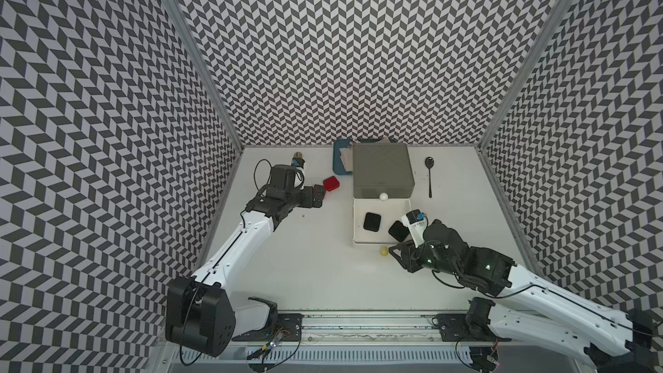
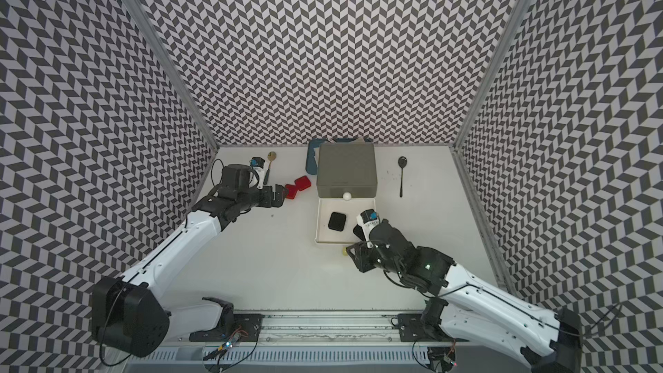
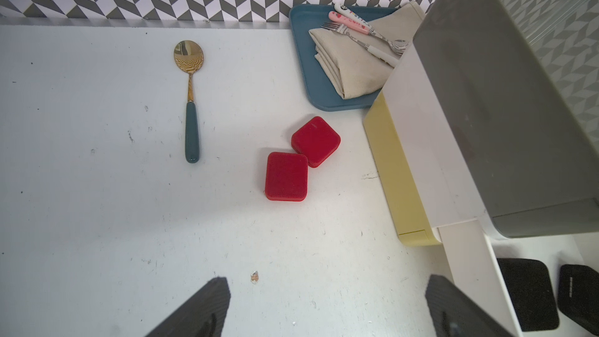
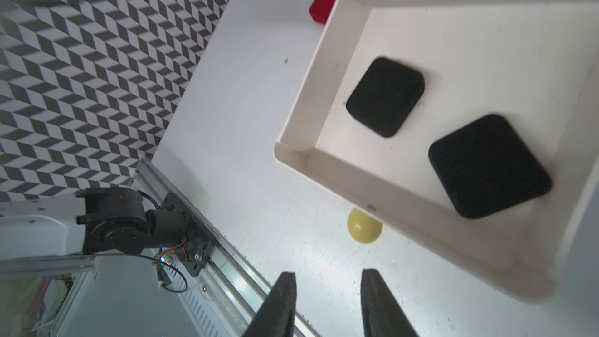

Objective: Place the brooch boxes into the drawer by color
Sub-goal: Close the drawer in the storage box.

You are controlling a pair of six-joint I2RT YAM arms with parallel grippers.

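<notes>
- Chest (image 1: 382,170): I see it at the back of the table (image 1: 305,281), with a grey tier on top, white in the middle and yellow at the bottom.
- White drawer (image 1: 355,220): it is pulled out of the chest toward the robot. The yellow tier (image 3: 392,170) is closed. A yellow knob (image 4: 364,225) sits at the white drawer's front wall, and a white knob (image 1: 384,196) sits on the grey tier's front.
- Black boxes (image 4: 385,96) (image 4: 489,166): both lie flat inside the white drawer, apart from each other. One is nearer the chest body and the other is close to the drawer's front wall.
- Red boxes (image 3: 286,176) (image 3: 316,141): both lie flat on the table to the left of the chest, outside it, and they touch at one corner.
- Left fingers (image 3: 204,309): they are spread wide and hold nothing. I have them above the table left of the chest, near the red boxes but clear of them.
- Right fingers (image 4: 282,303): they stand part-way apart with a clear gap and hold nothing. They are in front of the chest, just outside the white drawer's front wall and near the yellow knob.
- Gold spoon (image 3: 191,102): it lies on the table left of the chest, beyond the red boxes.
- Black spoon (image 1: 428,174): it lies on the table right of the chest.
- Blue tray (image 3: 304,59): it sits at the chest's rear left corner and carries a napkin (image 3: 350,59).
</notes>
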